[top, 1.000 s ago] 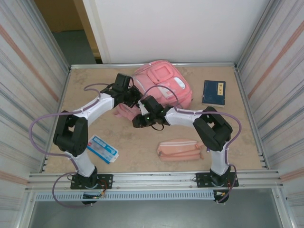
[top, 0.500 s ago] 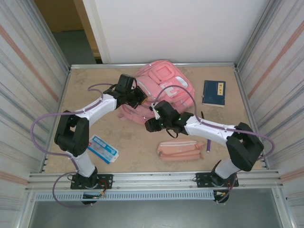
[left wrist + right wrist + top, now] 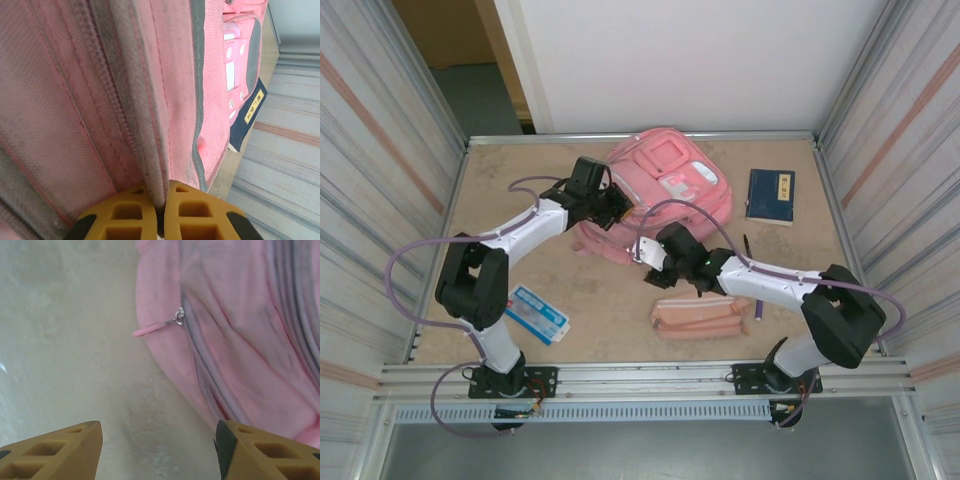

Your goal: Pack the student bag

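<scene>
The student bag [image 3: 670,175], a soft pink backpack, lies at the back centre of the table. My left gripper [image 3: 616,212] is at its near left edge. In the left wrist view the left gripper [image 3: 162,212] is shut on a grey-trimmed seam of the student bag [image 3: 75,100]. My right gripper [image 3: 648,252] hovers just in front of the bag, open and holding nothing. In the right wrist view the right gripper [image 3: 159,445] is over bare table, with the student bag [image 3: 240,340] and a zipper pull [image 3: 177,316] beyond its fingertips.
A navy book [image 3: 770,195] lies at the back right. A pink pencil pouch [image 3: 700,313] sits near the front, with a purple pen [image 3: 758,310] beside it. A blue-and-white packet [image 3: 535,313] lies front left. Metal walls close in both sides.
My right gripper has let go, opened and drawn back from the bag toward the right, its arm drawing in. The left gripper keeps its hold, and the bag has shifted slightly.
</scene>
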Controlling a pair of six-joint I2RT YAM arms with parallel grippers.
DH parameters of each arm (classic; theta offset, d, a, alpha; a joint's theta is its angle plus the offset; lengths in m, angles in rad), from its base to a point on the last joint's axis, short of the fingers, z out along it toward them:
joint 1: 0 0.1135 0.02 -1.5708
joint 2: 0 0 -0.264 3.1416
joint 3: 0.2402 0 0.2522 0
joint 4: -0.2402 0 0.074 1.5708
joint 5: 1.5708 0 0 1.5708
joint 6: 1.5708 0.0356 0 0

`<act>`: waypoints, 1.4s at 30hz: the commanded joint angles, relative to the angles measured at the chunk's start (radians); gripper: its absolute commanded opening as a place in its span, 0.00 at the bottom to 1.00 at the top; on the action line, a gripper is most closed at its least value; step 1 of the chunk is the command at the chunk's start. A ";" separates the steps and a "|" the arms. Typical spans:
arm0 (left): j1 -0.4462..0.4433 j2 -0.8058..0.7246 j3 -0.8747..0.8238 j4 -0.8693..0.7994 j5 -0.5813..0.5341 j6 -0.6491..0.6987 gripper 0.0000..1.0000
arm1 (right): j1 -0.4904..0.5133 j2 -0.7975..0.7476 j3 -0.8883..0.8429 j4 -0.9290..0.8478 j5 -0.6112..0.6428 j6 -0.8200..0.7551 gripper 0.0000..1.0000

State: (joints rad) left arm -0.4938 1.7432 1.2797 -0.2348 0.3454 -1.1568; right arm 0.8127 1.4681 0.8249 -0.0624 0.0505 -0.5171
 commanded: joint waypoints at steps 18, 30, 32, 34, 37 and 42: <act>-0.042 -0.059 -0.018 0.047 0.072 -0.006 0.00 | -0.202 0.184 0.229 0.095 -0.194 -0.431 0.60; -0.020 -0.107 -0.025 -0.003 0.166 0.062 0.12 | -0.257 0.209 0.274 0.101 -0.345 -0.368 0.03; -0.016 -0.154 -0.037 -0.088 0.137 0.127 0.32 | -0.265 0.194 0.282 0.084 -0.376 -0.344 0.01; -0.031 -0.249 -0.107 -0.137 0.062 0.158 0.39 | -0.267 0.180 0.286 0.081 -0.394 -0.313 0.00; -0.068 -0.380 -0.230 -0.163 -0.016 0.190 0.43 | -0.277 0.167 0.308 0.066 -0.402 -0.270 0.00; -0.141 -0.467 -0.366 -0.136 -0.062 0.230 0.49 | -0.309 0.158 0.337 0.076 -0.436 -0.159 0.00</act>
State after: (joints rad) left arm -0.6079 1.2766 0.9718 -0.3439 0.3447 -0.9924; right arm 0.5240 1.6749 1.1049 -0.0029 -0.3187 -0.7864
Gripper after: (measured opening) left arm 0.497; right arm 0.135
